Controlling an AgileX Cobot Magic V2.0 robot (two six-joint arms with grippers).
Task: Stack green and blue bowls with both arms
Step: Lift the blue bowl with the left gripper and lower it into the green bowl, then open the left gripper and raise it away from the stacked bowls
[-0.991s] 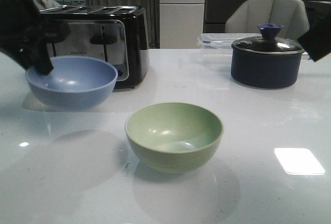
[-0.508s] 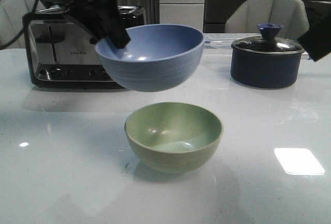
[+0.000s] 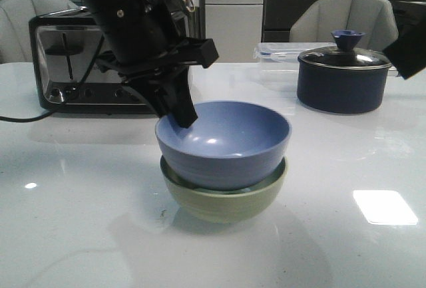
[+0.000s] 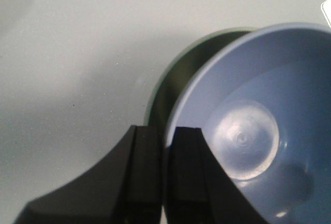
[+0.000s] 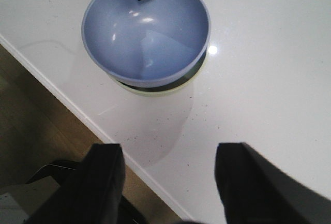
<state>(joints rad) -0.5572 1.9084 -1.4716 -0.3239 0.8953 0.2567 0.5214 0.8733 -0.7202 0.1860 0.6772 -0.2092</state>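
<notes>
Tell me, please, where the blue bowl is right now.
In the front view, the blue bowl sits nested in the green bowl at table centre, its rim pinched by the left gripper.

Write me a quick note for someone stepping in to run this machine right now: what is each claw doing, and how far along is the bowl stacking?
Left gripper: jaws shut on the blue bowl, pinching its rim.
Right gripper: jaws open, holding nothing, above the table edge.
The blue bowl sits inside the green bowl on the white table, slightly tilted.
Done: bowls nested.
Left: release the rim and lift the left arm away.
</notes>
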